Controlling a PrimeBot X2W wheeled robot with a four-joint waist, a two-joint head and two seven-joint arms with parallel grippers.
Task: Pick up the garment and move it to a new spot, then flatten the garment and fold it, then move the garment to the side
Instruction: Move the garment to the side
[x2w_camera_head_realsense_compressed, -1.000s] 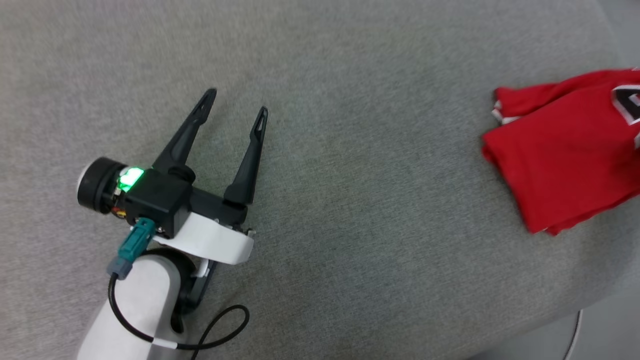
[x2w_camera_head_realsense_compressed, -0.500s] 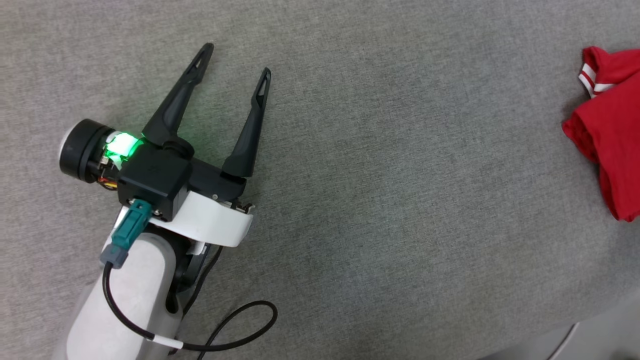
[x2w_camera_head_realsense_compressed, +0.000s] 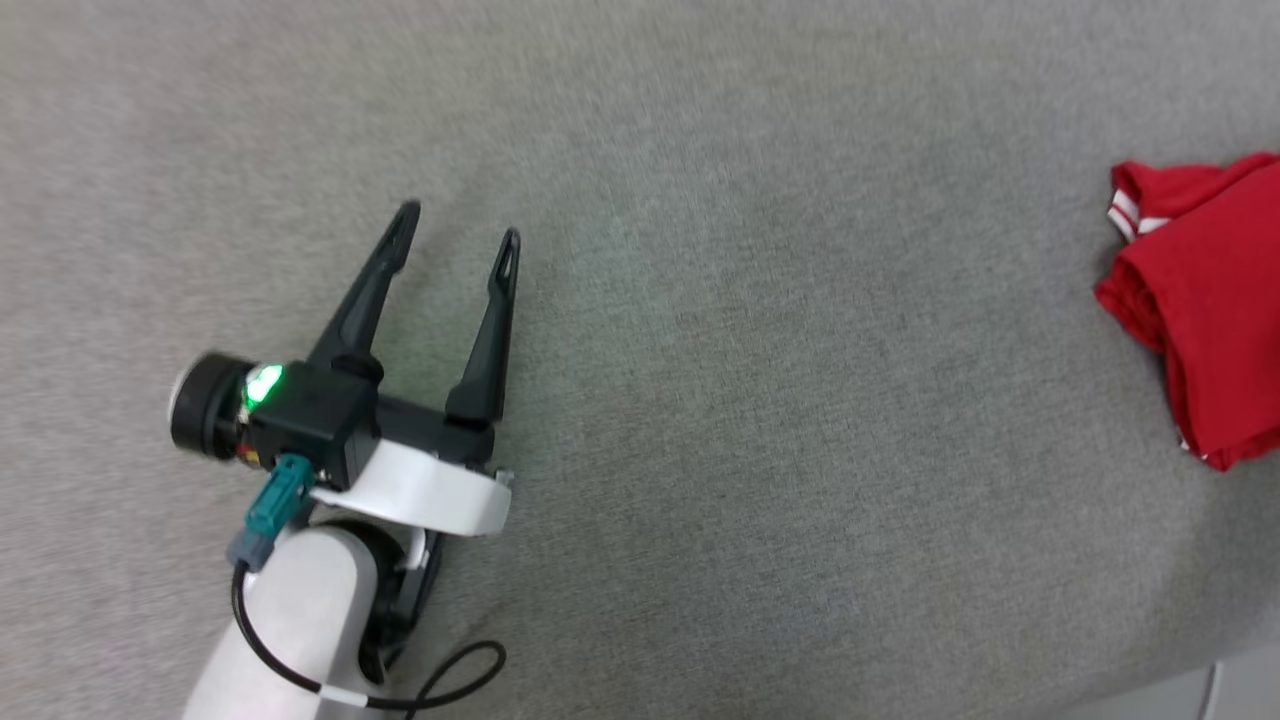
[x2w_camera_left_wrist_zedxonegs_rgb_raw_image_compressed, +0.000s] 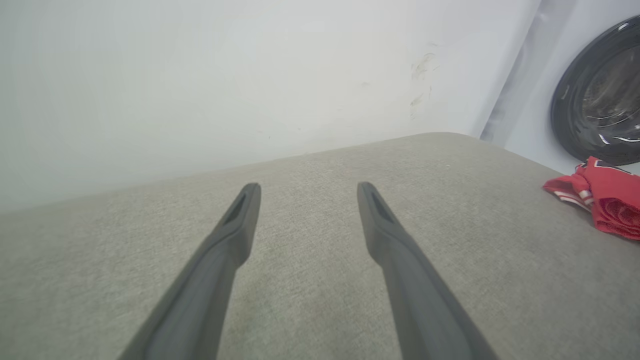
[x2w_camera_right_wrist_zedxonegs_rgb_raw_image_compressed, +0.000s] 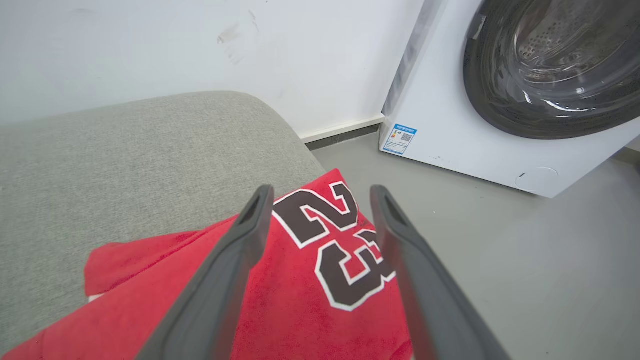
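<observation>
Spreading the two dark fingers of the left gripper (x2w_camera_head_realsense_compressed: 459, 222) (x2w_camera_left_wrist_zedxonegs_rgb_raw_image_compressed: 308, 186) wide, released, gripping nothing. Hovering over bare fabric toward the left side of the grey cushion (x2w_camera_head_realsense_compressed: 760, 400), pointing at its far edge and at the white wall (x2w_camera_left_wrist_zedxonegs_rgb_raw_image_compressed: 200, 75) behind it. Glowing green from a small light (x2w_camera_head_realsense_compressed: 262, 385) on the wrist housing. Trailing a black cable (x2w_camera_head_realsense_compressed: 440, 680) in a loop off the pale forearm toward the near edge.

Spreading the fingers of the right gripper (x2w_camera_right_wrist_zedxonegs_rgb_raw_image_compressed: 321, 189) just as wide, likewise released, clasping nothing. Hanging above the garment (x2w_camera_right_wrist_zedxonegs_rgb_raw_image_compressed: 285, 290) (x2w_camera_head_realsense_compressed: 1210, 340) (x2w_camera_left_wrist_zedxonegs_rgb_raw_image_compressed: 607, 200), framing its black-and-white number 23 in the gap between them; touching the cloth or not, impossible to tell.

Lying folded into a compact red bundle at the cushion's right edge, toward the near right corner. Showing white-striped trim on the side turned toward the left gripper. Leaving a broad stretch of bare grey fabric between the bundle and that gripper.

Facing, beyond the cushion's right edge and across the grey floor (x2w_camera_right_wrist_zedxonegs_rgb_raw_image_compressed: 500, 260), a white washing machine (x2w_camera_right_wrist_zedxonegs_rgb_raw_image_compressed: 450, 135) with a dark round door (x2w_camera_right_wrist_zedxonegs_rgb_raw_image_compressed: 550, 65) and a small blue label (x2w_camera_right_wrist_zedxonegs_rgb_raw_image_compressed: 398, 139) at its lower corner.
</observation>
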